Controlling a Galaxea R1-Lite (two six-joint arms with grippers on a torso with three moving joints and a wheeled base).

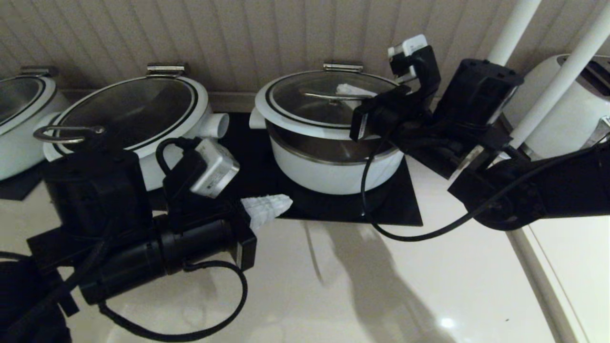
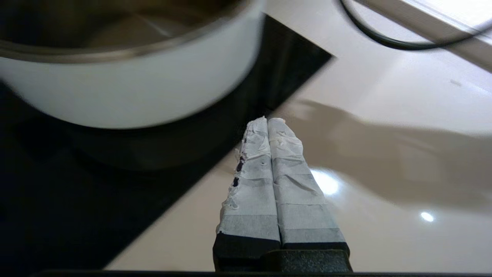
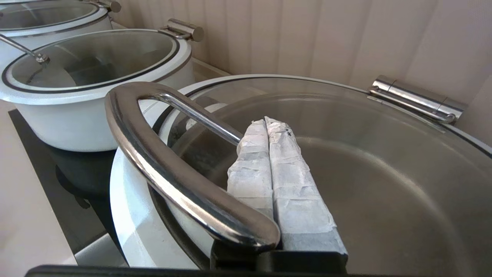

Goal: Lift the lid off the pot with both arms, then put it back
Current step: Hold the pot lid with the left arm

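Note:
The round white pot stands on a black mat. Its glass lid is tilted, with the front edge raised off the steel rim and the back at the steel hinge clip. My right gripper is shut, and its white fingers are hooked under the lid's steel handle; it also shows in the right wrist view. My left gripper is shut and empty, low at the mat's front edge, left of the pot. In the left wrist view it points past the pot's wall.
A wider oval pot with a loop-handled lid stands left, and another pot stands further left. A white appliance and white poles stand at the right. A black cable hangs over the beige counter.

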